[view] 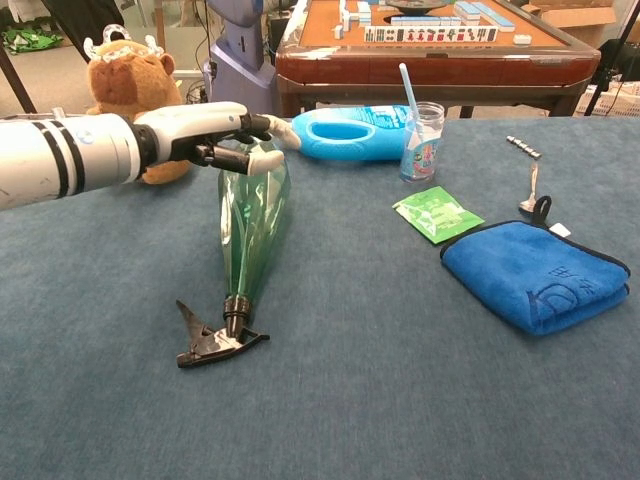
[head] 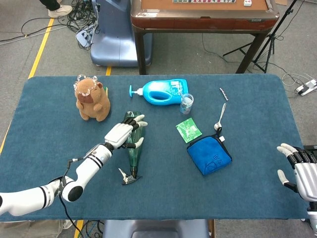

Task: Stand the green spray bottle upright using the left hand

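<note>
The green spray bottle (head: 132, 151) (view: 248, 235) lies left of the middle of the blue table (head: 44, 144), its black trigger head nearest me and resting on the cloth. My left hand (head: 124, 131) (view: 215, 130) is open over the bottle's far, wide end, fingers stretched over it and the thumb on its right side. In the chest view that end looks a little raised. My right hand (head: 299, 168) hovers at the table's right edge with its fingers spread and nothing in it; only the head view shows it.
A brown plush toy (head: 93, 101) (view: 130, 80) sits behind the left hand. A blue detergent bottle (head: 163, 91), a plastic cup (head: 186, 104), a green packet (head: 188, 130), a blue cloth (head: 209, 155) and a spoon (head: 220, 118) lie to the right.
</note>
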### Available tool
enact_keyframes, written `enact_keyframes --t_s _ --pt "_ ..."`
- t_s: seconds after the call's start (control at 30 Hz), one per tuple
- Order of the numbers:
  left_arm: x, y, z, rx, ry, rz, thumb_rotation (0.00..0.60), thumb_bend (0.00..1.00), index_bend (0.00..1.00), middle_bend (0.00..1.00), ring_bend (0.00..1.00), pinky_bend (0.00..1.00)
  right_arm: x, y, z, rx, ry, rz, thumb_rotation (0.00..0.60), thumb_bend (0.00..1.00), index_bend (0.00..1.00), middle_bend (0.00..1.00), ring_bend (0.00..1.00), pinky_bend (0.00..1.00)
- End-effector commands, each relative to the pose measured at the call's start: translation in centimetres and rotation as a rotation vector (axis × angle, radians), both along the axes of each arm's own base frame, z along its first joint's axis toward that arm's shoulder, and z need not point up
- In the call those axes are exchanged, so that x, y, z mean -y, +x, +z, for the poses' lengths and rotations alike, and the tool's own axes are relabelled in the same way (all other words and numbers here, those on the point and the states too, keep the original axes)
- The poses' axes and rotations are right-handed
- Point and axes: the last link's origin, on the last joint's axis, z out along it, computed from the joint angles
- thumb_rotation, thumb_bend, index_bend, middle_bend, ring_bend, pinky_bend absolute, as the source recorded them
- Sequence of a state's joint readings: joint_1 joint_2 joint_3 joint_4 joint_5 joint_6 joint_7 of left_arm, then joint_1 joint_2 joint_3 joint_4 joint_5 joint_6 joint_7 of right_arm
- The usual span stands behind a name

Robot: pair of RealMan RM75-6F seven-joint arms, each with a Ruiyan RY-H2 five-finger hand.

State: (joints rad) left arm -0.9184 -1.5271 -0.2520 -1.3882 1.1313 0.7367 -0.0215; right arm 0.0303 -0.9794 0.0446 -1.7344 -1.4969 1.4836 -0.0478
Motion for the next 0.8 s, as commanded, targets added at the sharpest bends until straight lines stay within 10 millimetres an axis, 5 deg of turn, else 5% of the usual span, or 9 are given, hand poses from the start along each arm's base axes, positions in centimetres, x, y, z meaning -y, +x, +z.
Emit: enact_keyframes --t_s 0.03,0.4,0.8 --pt "-0.7 0.2 -0.7 -0.032 0.028 0.001 0.244 0.47 0.16 0.01 0.00 0.00 0.0 0.0 0.0 0.002 0.001 -0.001 0.600 0.35 0.22 0.20 0.14 0.19" --pt "-2.3 -0.7 -1.7 -0.156 0.107 0.048 0.197 0.47 0.19 0.05 0.00 0.00 -0.3 -0.2 0.1 0.003 -0.003 -0.008 0.600 0.35 0.22 0.20 0.14 0.19" --pt "-2.1 -2.5 -0.1 -0.254 0.164 0.115 0.160 0.47 0.22 0.13 0.00 0.00 -0.3 -0.1 0.0 0.006 0.000 -0.004 0.600 0.35 0.22 0.20 0.14 0.19"
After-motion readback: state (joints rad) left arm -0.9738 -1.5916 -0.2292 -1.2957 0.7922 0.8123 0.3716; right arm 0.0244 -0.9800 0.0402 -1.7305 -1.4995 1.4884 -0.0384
